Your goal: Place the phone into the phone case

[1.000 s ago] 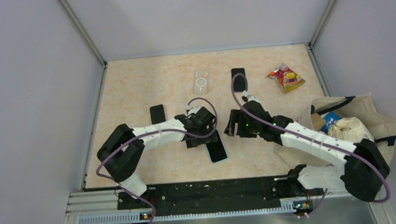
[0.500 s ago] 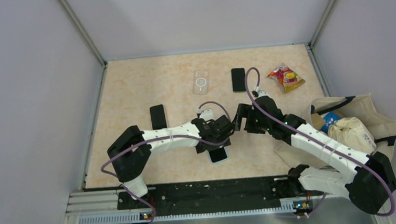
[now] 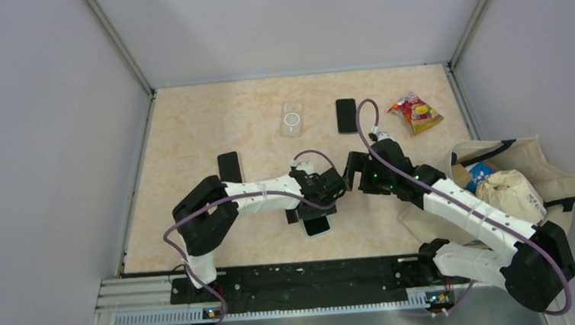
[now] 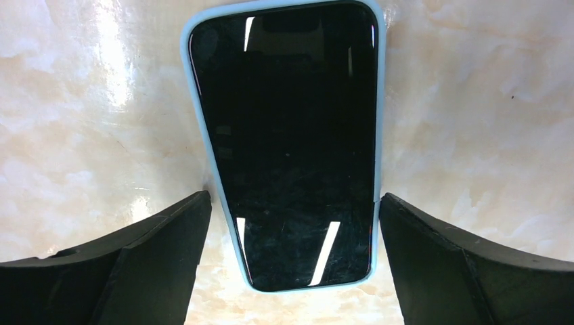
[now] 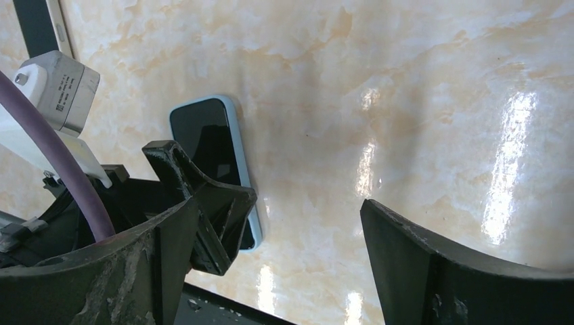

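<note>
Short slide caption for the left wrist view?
Open jaws of the left gripper straddle a phone in a light-blue case.

Table [image 3: 191, 139] carries blue-cased phone [image 3: 317, 226], two black phones [image 3: 229, 165], clear case [image 3: 291, 119], snack packet [image 3: 415, 113].

There are three phones [image 3: 229, 166] [image 3: 346, 115] [image 3: 317, 226], one clear case [image 3: 291, 119], one snack packet [image 3: 415, 113] and one bag [image 3: 533, 162].

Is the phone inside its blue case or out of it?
Inside. The left wrist view shows the light blue case hugging the phone along every edge, screen facing up.
</note>
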Robot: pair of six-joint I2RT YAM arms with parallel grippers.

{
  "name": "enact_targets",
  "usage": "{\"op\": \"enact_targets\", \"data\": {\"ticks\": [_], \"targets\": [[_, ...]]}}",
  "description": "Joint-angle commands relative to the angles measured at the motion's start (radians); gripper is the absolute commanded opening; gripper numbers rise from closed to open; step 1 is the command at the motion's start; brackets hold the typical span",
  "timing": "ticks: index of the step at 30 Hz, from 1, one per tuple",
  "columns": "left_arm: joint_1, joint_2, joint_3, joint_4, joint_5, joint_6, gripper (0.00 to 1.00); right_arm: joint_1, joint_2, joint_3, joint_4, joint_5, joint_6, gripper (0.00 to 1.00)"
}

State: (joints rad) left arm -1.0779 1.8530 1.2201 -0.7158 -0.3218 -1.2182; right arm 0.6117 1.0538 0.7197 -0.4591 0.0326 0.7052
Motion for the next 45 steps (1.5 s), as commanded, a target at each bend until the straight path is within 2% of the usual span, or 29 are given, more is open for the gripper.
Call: {"op": "enact_targets", "data": {"ticks": [1, 3, 6, 8, 12, 16, 20, 21, 25, 26, 27, 32, 38, 45], "targets": [[-0.012, 0.046, 0.031, 0.015, 0.021, 0.041, 0.98, -0.011, -0.003, 0.011, 0.081, -0.029, 0.007, 0.9], [-0.011, 0.064, 0.031, 0.033, 0.04, 0.069, 0.93, -0.029, 0.016, -0.001, 0.11, -0.078, 0.007, 0.9], [-0.01, 0.064, 0.017, 0.062, 0.066, 0.14, 0.73, -0.091, 0.076, -0.024, 0.188, -0.213, 0.006, 0.9], [-0.004, 0.044, -0.015, 0.098, 0.09, 0.191, 0.56, -0.122, 0.119, -0.03, 0.234, -0.289, 0.006, 0.89], [0.021, -0.063, -0.148, 0.218, 0.122, 0.261, 0.32, -0.13, 0.207, -0.024, 0.321, -0.375, 0.009, 0.85], [0.059, -0.17, -0.269, 0.352, 0.174, 0.325, 0.25, -0.13, 0.307, -0.037, 0.42, -0.437, 0.052, 0.8], [0.074, -0.204, -0.32, 0.423, 0.216, 0.369, 0.23, -0.127, 0.394, -0.054, 0.523, -0.479, 0.097, 0.76], [0.077, -0.202, -0.322, 0.423, 0.222, 0.374, 0.24, -0.127, 0.412, -0.054, 0.526, -0.476, 0.096, 0.76], [0.081, -0.223, -0.329, 0.421, 0.223, 0.365, 0.42, -0.127, 0.408, -0.06, 0.504, -0.418, 0.089, 0.75], [0.081, -0.236, -0.322, 0.404, 0.209, 0.353, 0.5, -0.127, 0.39, -0.06, 0.483, -0.389, 0.085, 0.76], [0.079, -0.247, -0.309, 0.382, 0.18, 0.343, 0.63, -0.127, 0.368, -0.057, 0.447, -0.356, 0.083, 0.76], [0.046, -0.284, -0.258, 0.273, 0.05, 0.273, 0.87, -0.132, 0.227, -0.023, 0.281, -0.196, 0.069, 0.79], [-0.035, -0.201, -0.142, 0.189, -0.016, 0.225, 0.99, -0.164, 0.178, -0.009, 0.199, -0.139, 0.035, 0.82], [-0.078, -0.074, -0.002, 0.073, -0.054, 0.171, 0.99, -0.165, 0.175, -0.022, 0.193, -0.146, 0.022, 0.82]]}}
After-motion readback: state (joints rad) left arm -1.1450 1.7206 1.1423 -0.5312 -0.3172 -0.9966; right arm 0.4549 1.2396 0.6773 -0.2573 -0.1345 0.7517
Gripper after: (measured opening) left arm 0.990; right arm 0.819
